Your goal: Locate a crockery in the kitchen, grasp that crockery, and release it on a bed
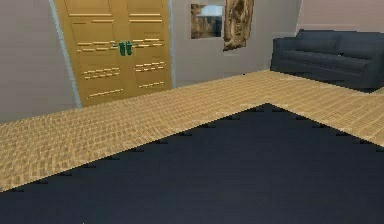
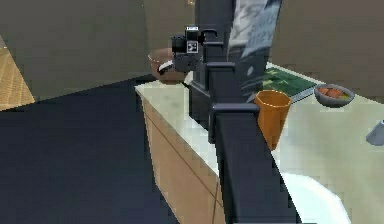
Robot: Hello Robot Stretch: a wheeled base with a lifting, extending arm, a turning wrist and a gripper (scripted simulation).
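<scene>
Arm side view: end effector [image 2: 176, 68] by brown bowl [image 2: 157, 60], table [image 2: 170, 105] far-left corner; can't tell if holding anything. Risk: bowl nudged off edge, or arm [image 2: 242, 150] clips orange cup [image 2: 272, 118].

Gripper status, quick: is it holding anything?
Gripper: cannot tell whether it holds anything; a brown bowl shows at its far end.

A pale counter [image 2: 322, 142] bears an orange cup [image 2: 272, 116] and a bowl [image 2: 334, 95].

A yellow double door [image 1: 113, 50] stands upper left, a dark blue sofa [image 1: 330, 55] upper right, wall pictures [image 1: 238, 22] between them, and a dark rug [image 1: 230, 170] lies below.
</scene>
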